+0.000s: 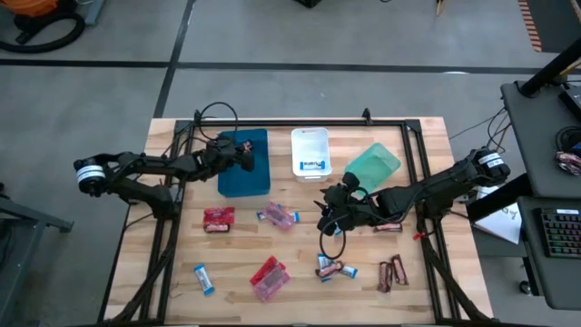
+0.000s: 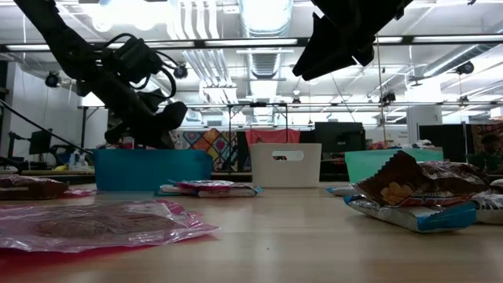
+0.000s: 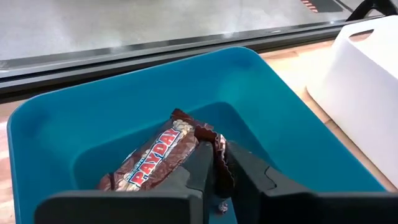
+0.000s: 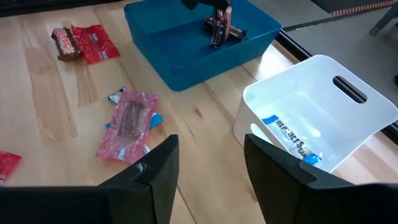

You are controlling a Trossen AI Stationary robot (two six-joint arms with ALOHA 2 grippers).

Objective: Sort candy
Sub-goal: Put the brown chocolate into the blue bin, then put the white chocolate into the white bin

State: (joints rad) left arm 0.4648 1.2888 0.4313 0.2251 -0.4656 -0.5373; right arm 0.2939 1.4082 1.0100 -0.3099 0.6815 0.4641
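The left gripper (image 3: 217,186) reaches down into the blue plastic tray (image 3: 74,130), fingers narrowly pinching a brown-wrapped candy bar (image 3: 155,158) inside it. The right gripper (image 4: 208,165) hovers mid-table, fingers spread and empty.

Lighting is bright and even, coming from overhead: in the low view, ceiling light strips (image 2: 263,16) glare white above the left gripper (image 2: 161,118), which shows as a dark silhouette against them. The pink candy packet (image 2: 102,224) nearest that camera is soft and out of focus. Shadows on the wooden table (image 1: 236,263) are faint. The Payday bar (image 3: 155,158) just ahead of the left gripper's fingers (image 3: 199,171) reads sharp, with mild sheen on its wrapper.
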